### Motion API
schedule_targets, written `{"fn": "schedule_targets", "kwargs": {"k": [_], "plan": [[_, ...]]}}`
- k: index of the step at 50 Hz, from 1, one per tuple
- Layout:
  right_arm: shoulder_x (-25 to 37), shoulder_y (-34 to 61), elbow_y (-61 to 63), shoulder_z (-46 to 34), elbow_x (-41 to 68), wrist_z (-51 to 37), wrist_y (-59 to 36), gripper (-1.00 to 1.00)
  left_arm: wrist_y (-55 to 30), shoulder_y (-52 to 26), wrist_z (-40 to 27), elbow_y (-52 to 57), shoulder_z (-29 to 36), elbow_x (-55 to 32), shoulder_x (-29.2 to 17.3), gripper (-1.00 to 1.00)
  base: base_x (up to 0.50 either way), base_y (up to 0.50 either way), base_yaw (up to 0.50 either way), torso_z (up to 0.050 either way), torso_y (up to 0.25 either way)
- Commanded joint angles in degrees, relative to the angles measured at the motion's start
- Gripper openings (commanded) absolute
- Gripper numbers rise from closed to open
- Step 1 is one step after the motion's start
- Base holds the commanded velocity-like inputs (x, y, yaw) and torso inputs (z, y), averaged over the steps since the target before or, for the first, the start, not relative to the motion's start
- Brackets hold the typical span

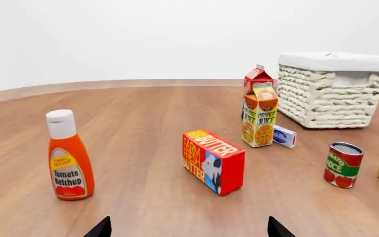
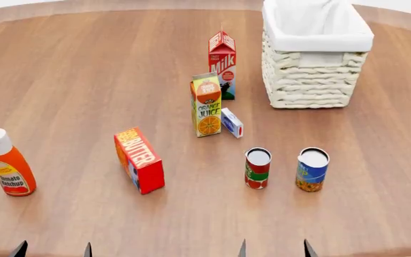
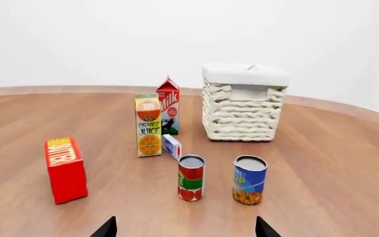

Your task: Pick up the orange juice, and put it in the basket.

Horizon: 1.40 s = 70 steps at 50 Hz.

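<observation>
**Inspector:** Position of the orange juice?

**Assessor:** Upright near the middle of the surface, long axis vertical, printed face toward the robot. It is well apart from both sets of fingers, which show only as dark tips at the near edge of the head view.

**Inspector:** State of the fingers?

**Assessor:** The left gripper and the right gripper each show two separated tips with nothing between them: released, both empty.

**Inspector:** Which arm is nearer?

**Assessor:** In my judgement the right. The carton lies ahead of it and slightly toward the robot's left; from the left arm it lies ahead and further across to the right. The basket also sits on the right side, beyond the carton.

**Inspector:** Room around the carton?

**Assessor:** Restricted. The milk carton stands just behind it, and a small blue-and-white box sits just beside its base on the basket side; I cannot tell whether they touch. The left flank and the top are free. The butter box is near, toward the left arm's approach. Two cans, the red one and the blue one, stand between the right fingers and the carton.

**Inspector:** Risk?

**Assessor:** Probably clipping a can on a low reach; a higher approach seems safer.
</observation>
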<state>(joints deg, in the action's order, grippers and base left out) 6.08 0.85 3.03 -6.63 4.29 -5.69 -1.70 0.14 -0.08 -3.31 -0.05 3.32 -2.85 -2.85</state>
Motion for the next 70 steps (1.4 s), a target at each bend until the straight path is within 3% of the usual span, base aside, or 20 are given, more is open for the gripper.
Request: {"fn": "schedule_targets", "kwargs": {"k": [1, 70], "plan": [[1.4, 0.5, 2.4, -1.5, 0.2, -1.0, -1.4, 1.00, 0.1, -0.1, -1.3, 0.0, 1.3, -1.1, -1.1, 1.00, 0.11, 0.00, 0.00, 0.000, 0.000], [3.5, 0.7, 0.9, -4.6, 1.8, -4.1, 1.5, 1.00, 0.7, -0.5, -5.6, -0.2, 5.7, -4.8, -4.8, 1.00, 0.32, 0.00, 0.00, 0.000, 0.000]]}}
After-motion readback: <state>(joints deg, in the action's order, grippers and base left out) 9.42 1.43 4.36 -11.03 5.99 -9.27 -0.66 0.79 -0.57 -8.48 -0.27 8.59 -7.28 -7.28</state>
